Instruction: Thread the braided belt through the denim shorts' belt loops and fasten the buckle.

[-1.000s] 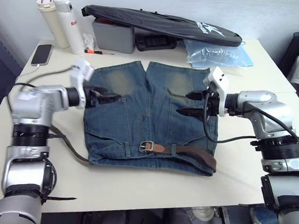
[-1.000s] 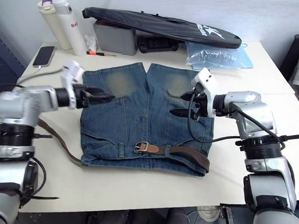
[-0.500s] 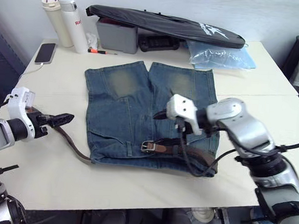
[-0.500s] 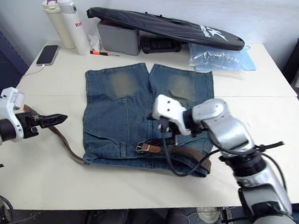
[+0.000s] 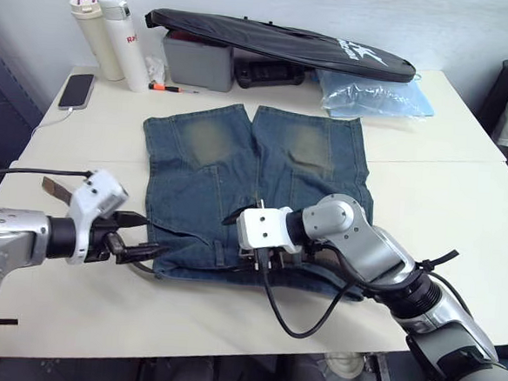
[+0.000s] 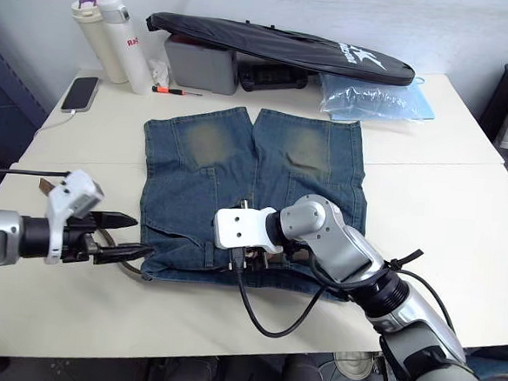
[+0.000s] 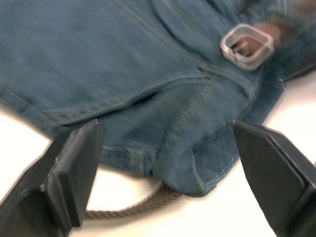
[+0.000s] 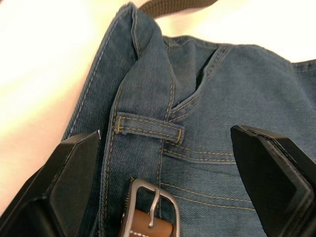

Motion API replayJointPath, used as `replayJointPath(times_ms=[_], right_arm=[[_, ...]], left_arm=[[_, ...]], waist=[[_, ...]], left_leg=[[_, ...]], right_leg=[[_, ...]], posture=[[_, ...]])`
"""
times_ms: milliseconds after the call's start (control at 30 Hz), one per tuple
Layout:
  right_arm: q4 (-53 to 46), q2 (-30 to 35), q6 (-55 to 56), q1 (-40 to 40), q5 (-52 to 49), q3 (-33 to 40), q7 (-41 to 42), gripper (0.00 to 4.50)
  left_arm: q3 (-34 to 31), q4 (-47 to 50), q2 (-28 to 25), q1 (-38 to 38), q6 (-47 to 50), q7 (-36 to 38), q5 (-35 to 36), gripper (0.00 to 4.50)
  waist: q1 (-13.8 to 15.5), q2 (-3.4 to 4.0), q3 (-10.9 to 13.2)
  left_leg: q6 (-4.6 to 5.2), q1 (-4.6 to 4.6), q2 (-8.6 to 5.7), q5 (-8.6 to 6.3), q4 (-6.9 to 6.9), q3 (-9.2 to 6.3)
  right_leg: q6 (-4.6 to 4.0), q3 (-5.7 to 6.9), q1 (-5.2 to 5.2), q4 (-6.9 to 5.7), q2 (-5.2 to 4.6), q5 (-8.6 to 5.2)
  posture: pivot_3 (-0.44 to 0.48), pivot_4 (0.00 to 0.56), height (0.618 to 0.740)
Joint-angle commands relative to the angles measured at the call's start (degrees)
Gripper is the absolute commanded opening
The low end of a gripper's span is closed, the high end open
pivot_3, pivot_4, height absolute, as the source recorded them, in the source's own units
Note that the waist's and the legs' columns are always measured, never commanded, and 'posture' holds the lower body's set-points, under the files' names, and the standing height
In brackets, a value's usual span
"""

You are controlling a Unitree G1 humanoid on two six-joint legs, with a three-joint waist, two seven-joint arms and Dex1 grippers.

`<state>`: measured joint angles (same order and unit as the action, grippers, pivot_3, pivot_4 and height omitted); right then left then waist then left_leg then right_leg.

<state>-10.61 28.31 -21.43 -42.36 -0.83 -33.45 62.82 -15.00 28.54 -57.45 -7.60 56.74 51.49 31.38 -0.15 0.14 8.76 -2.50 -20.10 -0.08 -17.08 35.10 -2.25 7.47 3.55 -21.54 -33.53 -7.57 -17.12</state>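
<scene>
the braided belt (image 7: 133,210) lies along the waistband of the denim shorts (image 5: 255,177), which are spread flat on the table (image 5: 429,185) with the legs pointing away from the robot. the buckle (image 8: 150,210) sits on the waistband directly between the two fingers of the right gripper (image 5: 251,258), and the brown leather end is seated in it. just beyond the buckle from that gripper, one of the belt loops (image 8: 148,131) lies flat across the waistband with nothing passing under it. the woven strap comes out from under the corner of the shorts nearest the left gripper (image 5: 137,237) and curves onto the bare table there.

the right gripper hangs low over the buckle with its fingers spread wide, holding nothing. the left gripper hovers at the waistband corner, its fingers also wide apart and gripping nothing, with the denim edge and the strap between them in the wrist view.

beyond the shorts, far from both grippers, stand two white bottles (image 5: 108,36), a phone (image 5: 75,91), a grey box (image 5: 196,60), a long black bag (image 5: 273,42) and a clear blue plastic bag (image 5: 374,92).
</scene>
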Motion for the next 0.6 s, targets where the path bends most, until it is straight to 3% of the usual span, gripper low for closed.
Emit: replayJointPath(times_ms=[33, 133, 333, 600], right_arm=[[-2.72, 0.87, -1.74, 0.04, -1.11, 3.40, 0.20, 4.47], [-4.99, 3.06, -3.37, 1.76, -1.11, 4.49, 0.52, 4.47], [-7.52, 3.63, -6.89, 4.94, 1.02, 6.26, -4.15, 4.47], [-8.59, 3.85, -9.68, 5.70, 0.86, 7.57, -6.57, 4.47]], left_arm=[[2.65, -1.03, -1.37, -0.55, -8.61, 3.77, -2.07, 4.50], [6.38, -2.30, -2.51, -0.34, -14.88, 5.81, -5.46, 4.50], [13.46, -4.39, 1.46, -3.38, -22.85, 5.11, -9.78, 4.50], [19.47, -8.27, -0.22, 1.93, -34.22, 7.43, -18.66, 4.50]], waist=[[-0.03, 0.00, 0.00], [0.00, 0.02, 0.00], [0.08, 0.08, -0.04], [0.00, 0.17, -0.04]], left_leg=[[0.03, -0.01, 0.00, -0.02, 0.00, 0.01], [0.10, -0.01, 0.01, -0.05, 0.00, 0.02], [0.25, -0.04, 0.01, -0.13, 0.07, 0.09], [0.29, -0.01, 0.08, -0.15, 0.01, 0.15]], right_leg=[[-0.01, 0.00, 0.00, 0.00, 0.01, 0.00], [-0.01, 0.01, 0.00, -0.11, 0.02, 0.00], [0.01, -0.01, 0.02, -0.17, 0.02, 0.01], [0.00, -0.02, -0.02, -0.17, 0.10, 0.00]], posture=[[0.000, 0.150, 0.740], [0.000, 0.150, 0.740], [0.000, 0.150, 0.740], [0.000, 0.150, 0.740]])
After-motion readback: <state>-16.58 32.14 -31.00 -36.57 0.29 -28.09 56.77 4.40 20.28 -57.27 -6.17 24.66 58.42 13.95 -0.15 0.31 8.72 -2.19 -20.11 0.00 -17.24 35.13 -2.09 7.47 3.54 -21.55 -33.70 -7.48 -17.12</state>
